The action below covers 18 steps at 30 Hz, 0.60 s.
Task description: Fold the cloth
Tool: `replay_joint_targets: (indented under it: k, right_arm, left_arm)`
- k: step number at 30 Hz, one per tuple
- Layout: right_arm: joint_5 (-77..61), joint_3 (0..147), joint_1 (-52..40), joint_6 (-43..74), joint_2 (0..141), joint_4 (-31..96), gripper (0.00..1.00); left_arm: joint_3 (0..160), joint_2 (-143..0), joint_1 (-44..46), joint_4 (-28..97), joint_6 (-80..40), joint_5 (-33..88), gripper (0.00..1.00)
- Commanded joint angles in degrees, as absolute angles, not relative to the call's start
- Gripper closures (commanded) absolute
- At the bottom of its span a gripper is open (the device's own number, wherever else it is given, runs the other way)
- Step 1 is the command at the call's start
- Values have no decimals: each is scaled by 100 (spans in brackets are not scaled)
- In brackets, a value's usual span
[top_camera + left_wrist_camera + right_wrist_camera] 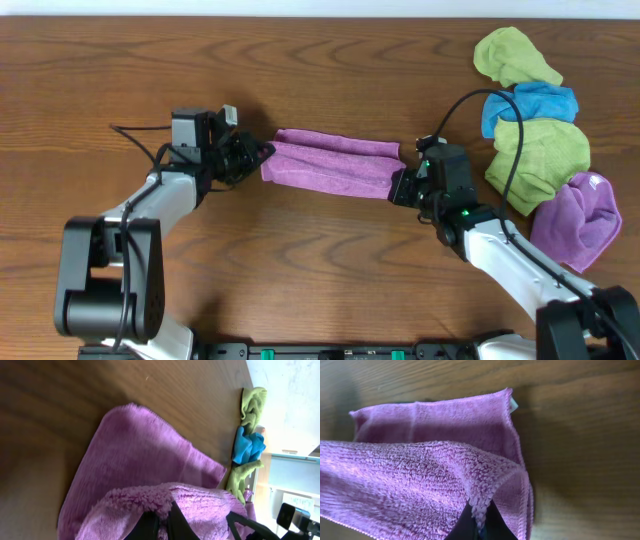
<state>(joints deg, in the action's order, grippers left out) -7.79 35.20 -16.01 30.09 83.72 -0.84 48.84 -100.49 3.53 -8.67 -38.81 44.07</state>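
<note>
The mauve cloth [332,160] lies folded into a long band across the table's middle, between my two grippers. My left gripper [262,153] is shut on the cloth's left corner, and in the left wrist view the cloth [150,470] is pinched between the fingers [162,522] with the upper layer lifted over the lower. My right gripper [400,185] is shut on the right corner. In the right wrist view the cloth [420,475] is pinched by the fingers [479,525], and its small white tag [513,404] shows at the far corner.
A pile of other cloths sits at the right: a green cloth [512,55], a blue cloth [535,105], another green cloth [540,155] and a lavender-purple cloth [580,220]. A black cable runs over them from the right arm.
</note>
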Motion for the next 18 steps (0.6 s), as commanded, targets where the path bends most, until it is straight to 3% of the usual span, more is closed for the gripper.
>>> replay_joint_targets:
  k: [1, 18]
  right_arm:
    - [180, 3581, -1540, 2749, 8538, -128, 99]
    - [454, 4320, -1529, 1957, 9854, -519, 99]
  left_arm:
    - [5247, -10372, 257, -926, -3879, 3802, 94]
    - [5653, -11365, 456, -1109, -3811, 3564, 94]
